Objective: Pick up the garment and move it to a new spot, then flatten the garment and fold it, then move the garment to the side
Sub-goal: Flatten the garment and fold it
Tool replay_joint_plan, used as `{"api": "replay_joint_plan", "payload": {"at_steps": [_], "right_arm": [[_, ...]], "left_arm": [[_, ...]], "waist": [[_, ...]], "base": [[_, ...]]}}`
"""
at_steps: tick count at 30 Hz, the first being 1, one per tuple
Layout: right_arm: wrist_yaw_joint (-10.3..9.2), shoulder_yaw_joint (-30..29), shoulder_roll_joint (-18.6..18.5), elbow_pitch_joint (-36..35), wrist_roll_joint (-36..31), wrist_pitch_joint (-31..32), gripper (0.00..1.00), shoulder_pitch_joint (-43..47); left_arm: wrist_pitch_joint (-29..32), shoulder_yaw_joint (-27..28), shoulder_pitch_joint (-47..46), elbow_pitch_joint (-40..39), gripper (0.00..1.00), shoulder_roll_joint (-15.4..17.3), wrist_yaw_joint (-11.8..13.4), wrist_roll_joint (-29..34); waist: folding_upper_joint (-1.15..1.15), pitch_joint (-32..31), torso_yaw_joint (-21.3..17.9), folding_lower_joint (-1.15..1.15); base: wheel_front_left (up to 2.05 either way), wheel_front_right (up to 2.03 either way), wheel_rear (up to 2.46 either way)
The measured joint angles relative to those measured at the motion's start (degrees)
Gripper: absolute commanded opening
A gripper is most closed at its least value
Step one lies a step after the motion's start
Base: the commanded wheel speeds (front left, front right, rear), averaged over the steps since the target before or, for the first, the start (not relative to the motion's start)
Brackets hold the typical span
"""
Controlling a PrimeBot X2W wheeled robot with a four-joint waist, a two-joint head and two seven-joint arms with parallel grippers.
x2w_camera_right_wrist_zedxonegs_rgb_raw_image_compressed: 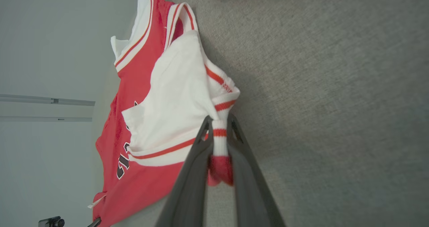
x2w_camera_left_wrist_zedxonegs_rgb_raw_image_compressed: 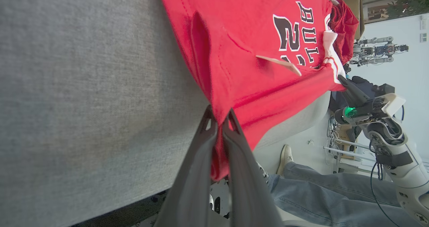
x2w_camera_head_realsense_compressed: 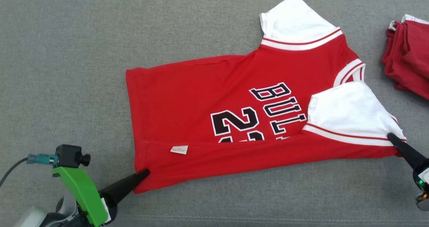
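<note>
As left pincer [x2w_camera_head_realsense_compressed: 145, 172] pinches hem [x2w_camera_head_realsense_compressed: 133, 120] and right pincer [x2w_camera_head_realsense_compressed: 390, 136] trim [x2w_camera_head_realsense_compressed: 352, 138], the jersey [x2w_camera_head_realsense_compressed: 201, 96] runs sideways, collar [x2w_camera_head_realsense_compressed: 350, 71] rightward.

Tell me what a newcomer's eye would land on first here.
The red jersey with black lettering lies mid-surface on grey cloth, its near edge folded over. The left tool pinches its hem corner at the lower left, the right tool its striped trim at the lower right. A dark red pile sits at the right edge.

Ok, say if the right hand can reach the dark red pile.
Probably not yet: the right hand is shut on the jersey and must let go first; the way to the pile is bare.
</note>
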Motion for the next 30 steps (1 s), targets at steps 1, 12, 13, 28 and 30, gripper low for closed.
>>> {"api": "replay_joint_plan", "payload": {"at_steps": [1, 12, 13, 28, 30], "right_arm": [[0.00, -0.33, -0.45, -0.43, 0.15, 0.02, 0.00, 1.20], [-0.73, 1.67, -10.18, -5.20, -8.55, 2.24, 1.00, 4.05], [-0.78, 0.90, -11.51, -6.21, -9.59, 2.16, 1.00, 3.57], [-1.97, -4.10, -18.14, -14.81, -17.57, 5.21, 1.00, -26.46], [-2.01, -2.93, -17.88, -14.22, -19.41, 6.30, 1.00, -30.34]], "left_arm": [[0.00, -0.01, 1.02, -0.74, 0.00, 0.45, 0.00, 0.00], [-3.50, -0.51, 2.88, -1.43, 1.00, 2.96, 1.78, 8.16], [-3.94, -0.23, 2.85, -1.64, 1.00, 3.81, 2.12, 9.06], [-5.57, 1.42, -18.87, -4.52, 1.00, 3.94, 5.70, 22.08], [-4.85, 0.03, -20.84, -3.89, 1.00, 2.21, 6.19, 22.15]], "waist": [[0.00, -0.11, -0.06, 0.00], [0.00, 2.81, -0.10, 0.00], [0.00, 3.12, -0.13, 0.00], [0.00, 11.32, 0.66, 0.00], [0.00, 12.74, 1.04, 0.00]], "base": [[0.00, 0.00, 0.00], [0.00, 0.00, 0.00], [0.00, 0.00, 0.00], [0.00, 0.00, 0.00], [0.00, 0.00, 0.00]]}}
